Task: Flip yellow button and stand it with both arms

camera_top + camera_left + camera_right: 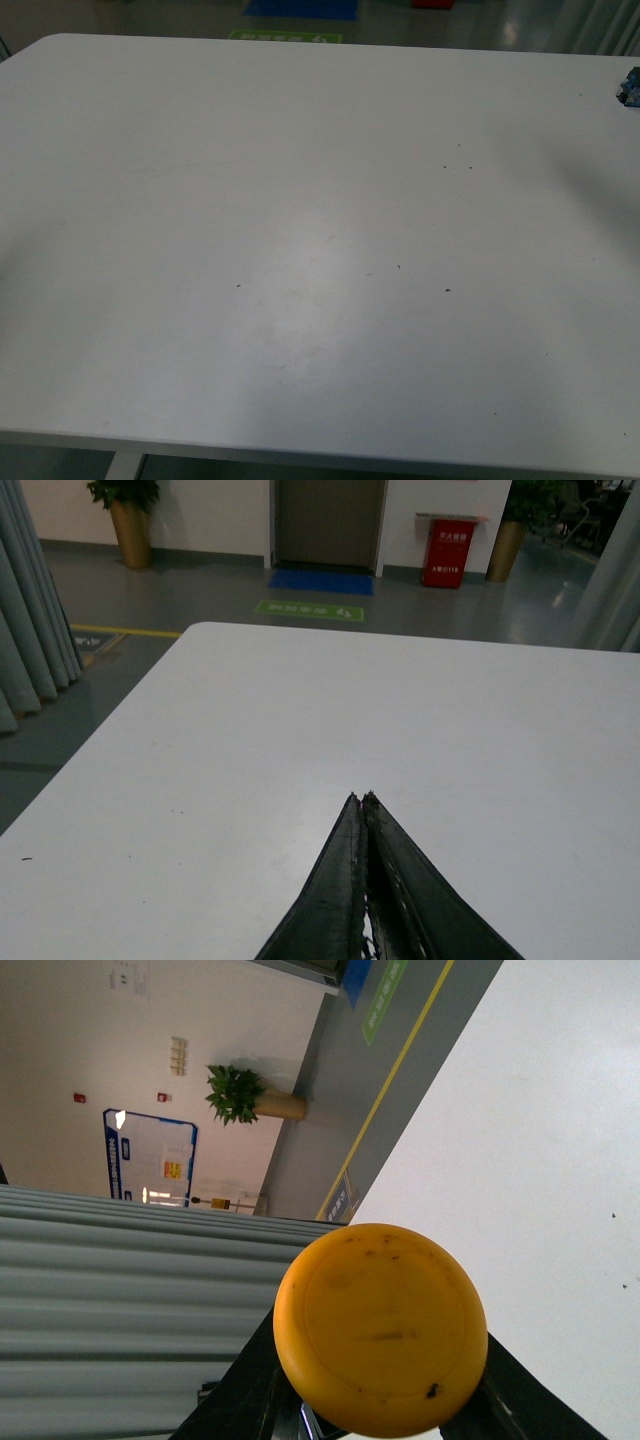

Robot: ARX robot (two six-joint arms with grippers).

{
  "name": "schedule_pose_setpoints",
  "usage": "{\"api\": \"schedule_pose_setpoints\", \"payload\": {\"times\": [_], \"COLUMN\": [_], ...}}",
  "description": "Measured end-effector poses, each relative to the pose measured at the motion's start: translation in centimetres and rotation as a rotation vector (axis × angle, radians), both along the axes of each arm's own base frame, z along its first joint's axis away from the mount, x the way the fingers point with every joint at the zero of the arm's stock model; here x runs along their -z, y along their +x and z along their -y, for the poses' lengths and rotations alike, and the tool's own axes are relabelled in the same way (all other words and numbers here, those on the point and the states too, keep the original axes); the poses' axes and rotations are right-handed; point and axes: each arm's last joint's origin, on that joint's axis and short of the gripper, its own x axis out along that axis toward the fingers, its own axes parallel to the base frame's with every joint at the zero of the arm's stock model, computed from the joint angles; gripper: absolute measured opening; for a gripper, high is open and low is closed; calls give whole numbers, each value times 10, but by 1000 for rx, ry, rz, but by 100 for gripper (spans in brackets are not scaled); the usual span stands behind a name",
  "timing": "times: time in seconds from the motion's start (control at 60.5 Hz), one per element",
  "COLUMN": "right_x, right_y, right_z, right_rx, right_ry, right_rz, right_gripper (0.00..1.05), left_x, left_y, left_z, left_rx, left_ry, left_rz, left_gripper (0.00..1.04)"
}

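Observation:
The yellow button (380,1328) is in the lower middle of the right wrist view. Its round yellow-orange cap faces the camera and hides the body behind it. My right gripper (380,1395) is shut on it, with a dark finger (240,1390) showing on each side of the cap, and holds it above the white table (540,1140). My left gripper (362,798) is shut and empty, its fingertips pressed together over the table (300,710). Neither arm shows in the front view.
A small blue-black object (630,88) shows at the right edge of the front view, cut off by the frame. The table (300,250) has only small dark specks on it. Beyond its far edge are floor, a green floor sign (310,610) and grey curtains (30,600).

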Motion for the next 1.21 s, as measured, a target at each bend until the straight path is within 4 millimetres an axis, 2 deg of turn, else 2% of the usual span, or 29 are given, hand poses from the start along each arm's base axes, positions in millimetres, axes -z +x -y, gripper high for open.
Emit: {"api": "schedule_pose_setpoints", "payload": {"times": [0.099,0.43,1.207], "right_x": [0,-2,-3], "right_y": [0,0,-1], "right_z": [3,12,15], "right_rx": [4,22,24], "right_ry": [-4,-16,-46], "right_rz": [2,13,23], "right_gripper": [28,28,28], "left_x": [4,-3,-5], "left_y": [-4,-18,-41], "left_z": [0,0,0], "left_rx": [2,3,3], "left_ry": [0,0,0], "left_rz": [-10,13,23], "left_gripper": [4,4,4]}}
